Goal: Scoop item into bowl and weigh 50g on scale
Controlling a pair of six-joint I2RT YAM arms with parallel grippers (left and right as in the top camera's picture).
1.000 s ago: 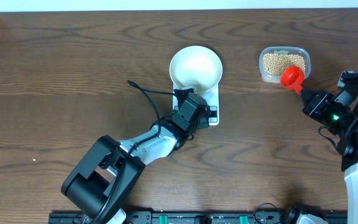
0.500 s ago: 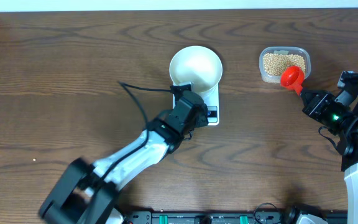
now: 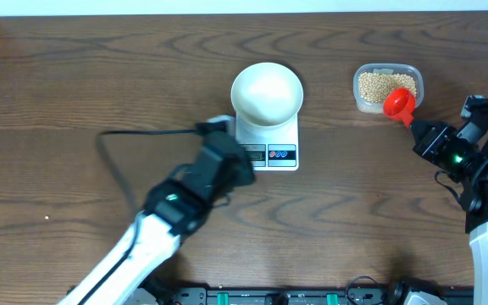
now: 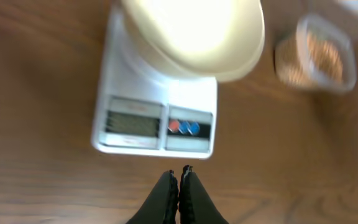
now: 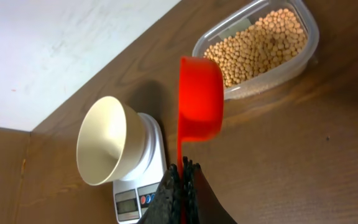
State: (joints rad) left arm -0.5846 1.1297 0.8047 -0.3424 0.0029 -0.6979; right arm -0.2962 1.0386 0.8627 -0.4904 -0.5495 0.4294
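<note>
Left end effector (image 4: 179, 173) pinched shut on nothing, lower left of the scale; right end effector (image 5: 183, 165) clamped on the red scoop (image 5: 201, 99) by its handle.
Tabletop (image 3: 100, 85) all round: bowl (image 3: 267, 93) sits on the scale (image 3: 283, 135) at top centre, tub (image 3: 357, 91) upper right, scoop at its lower edge, beans (image 3: 378, 83) inside the tub.

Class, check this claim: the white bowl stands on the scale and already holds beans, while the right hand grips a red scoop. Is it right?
The overhead view shows the bowl empty, its inside bare white; the beans lie in the clear tub. The rest holds: the bowl stands on the scale, and the right hand grips the red scoop.
</note>
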